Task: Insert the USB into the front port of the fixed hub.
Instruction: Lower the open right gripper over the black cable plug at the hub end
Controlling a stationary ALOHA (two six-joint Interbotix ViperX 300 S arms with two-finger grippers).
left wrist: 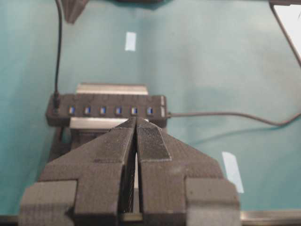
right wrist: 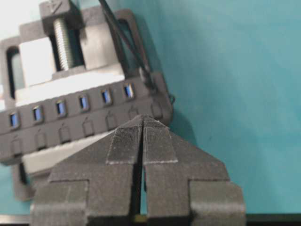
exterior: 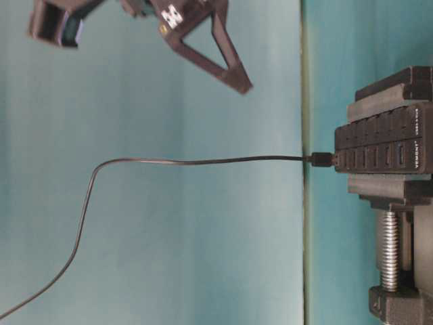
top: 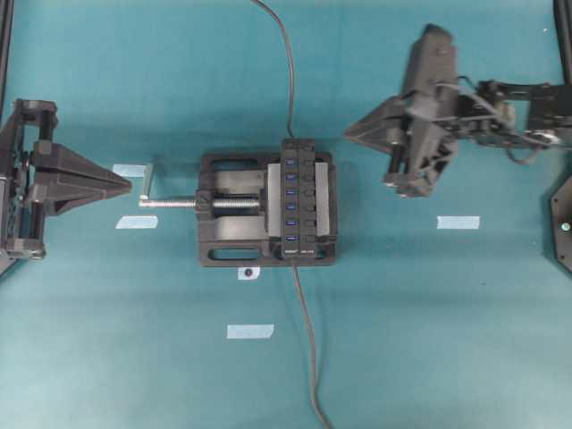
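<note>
Right gripper [right wrist: 142,118] pinched shut on nothing, ribbed pads together, raised just right of the fixed hub [right wrist: 84,120]; left gripper [top: 128,185] likewise shut and empty, well apart past the vise [top: 223,210] screw. Hub: matte black bar with a row of blue ports, clamped in the vise. USB [exterior: 321,160] stands upright in the last port of the row, at the hub's far, unlabelled end, thin cable trailing off; looks seated, right arm nearer

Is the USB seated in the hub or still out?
In. The USB sits plugged into the hub's end port, cable trailing away; neither tool holds it.
</note>
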